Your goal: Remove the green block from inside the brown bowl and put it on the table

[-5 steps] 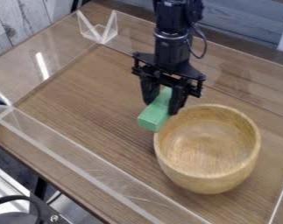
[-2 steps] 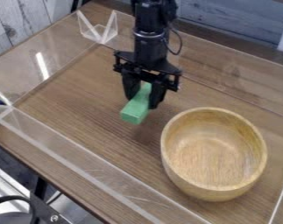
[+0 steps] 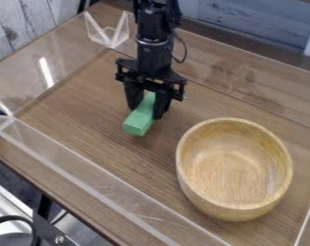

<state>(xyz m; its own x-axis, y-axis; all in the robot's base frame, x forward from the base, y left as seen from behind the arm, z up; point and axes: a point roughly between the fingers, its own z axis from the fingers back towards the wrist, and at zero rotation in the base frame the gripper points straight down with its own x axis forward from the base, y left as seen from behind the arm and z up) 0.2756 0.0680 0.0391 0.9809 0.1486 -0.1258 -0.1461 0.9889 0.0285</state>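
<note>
The brown bowl (image 3: pixel 234 165) is seen nearest, with no block inside. Beyond its left side in the view, the green block (image 3: pixel 140 115) is held between the fingers of the gripper (image 3: pixel 143 100), over the table (image 3: pixel 86 135); whether its lower end touches the wood cannot be told. The placing step seems to be in hand: the block should be lowered gently, then released. The tabletop is brown, with visible grain, and is bordered by clear low walls. Farther back, a grey wood-patterned surface (image 3: pixel 29 19) is seen.
</note>
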